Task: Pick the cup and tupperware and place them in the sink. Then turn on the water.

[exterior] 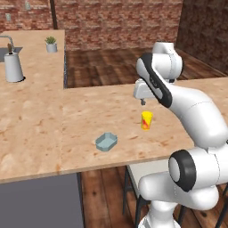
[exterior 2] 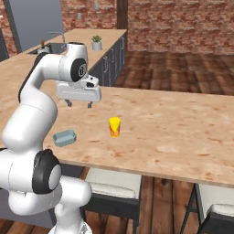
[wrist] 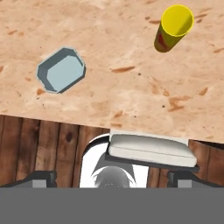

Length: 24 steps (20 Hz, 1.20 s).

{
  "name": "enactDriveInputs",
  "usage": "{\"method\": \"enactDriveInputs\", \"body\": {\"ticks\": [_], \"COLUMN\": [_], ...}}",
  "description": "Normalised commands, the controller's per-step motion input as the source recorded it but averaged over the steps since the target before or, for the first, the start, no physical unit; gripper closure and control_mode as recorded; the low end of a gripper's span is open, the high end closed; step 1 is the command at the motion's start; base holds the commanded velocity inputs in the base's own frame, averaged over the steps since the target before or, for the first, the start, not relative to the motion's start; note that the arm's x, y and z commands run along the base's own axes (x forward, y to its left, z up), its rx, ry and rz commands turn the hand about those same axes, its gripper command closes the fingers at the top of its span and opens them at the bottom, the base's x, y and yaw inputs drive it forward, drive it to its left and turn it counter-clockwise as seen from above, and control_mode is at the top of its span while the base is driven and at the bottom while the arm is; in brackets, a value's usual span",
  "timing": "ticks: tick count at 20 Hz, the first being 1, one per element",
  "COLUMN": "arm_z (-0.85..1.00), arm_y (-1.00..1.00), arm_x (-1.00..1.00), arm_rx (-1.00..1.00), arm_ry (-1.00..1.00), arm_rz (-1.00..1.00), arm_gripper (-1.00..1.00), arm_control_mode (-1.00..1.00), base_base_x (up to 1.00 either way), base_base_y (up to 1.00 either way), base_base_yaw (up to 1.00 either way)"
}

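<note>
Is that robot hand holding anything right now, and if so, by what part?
Nothing is held. The gripper hangs open above the counter, its fingers apart, while the cup and the tupperware sit untouched on it.

The small yellow tapered cup with a red-orange band stands upright and empty on the wood-look counter, below and slightly ahead of the hand, apart from it. The shallow pale blue-grey translucent container with rounded corners lies flat, open side up and empty, nearer the counter's front edge, off to the hand's side and well apart from the cup
</note>
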Motion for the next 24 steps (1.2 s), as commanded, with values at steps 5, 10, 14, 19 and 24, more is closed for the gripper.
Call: {"method": "enactDriveInputs", "body": {"ticks": [5, 10, 14, 19, 24], "arm_z": [0.00, 0.00, 0.00, 0.00, 0.00], "arm_y": [0.00, 0.00, 0.00, -0.01, -0.10], "arm_x": [0.04, 0.04, 0.03, 0.03, 0.08], "arm_rx": [0.00, 0.00, 0.00, 0.00, 0.00], "arm_ry": [0.01, 0.00, 0.03, 0.04, 0.01], "arm_rz": [0.00, 0.00, 0.00, 0.00, 0.03], "arm_gripper": [-1.00, -1.00, -1.00, -1.00, -1.00], "arm_control_mode": [-1.00, -1.00, -1.00, -1.00, -1.00], "base_base_x": [0.00, 0.00, 0.00, 0.00, 0.00], "base_base_y": [0.00, 0.00, 0.00, 0.00, 0.00], "base_base_yaw": [0.00, 0.00, 0.00, 0.00, 0.00]}}
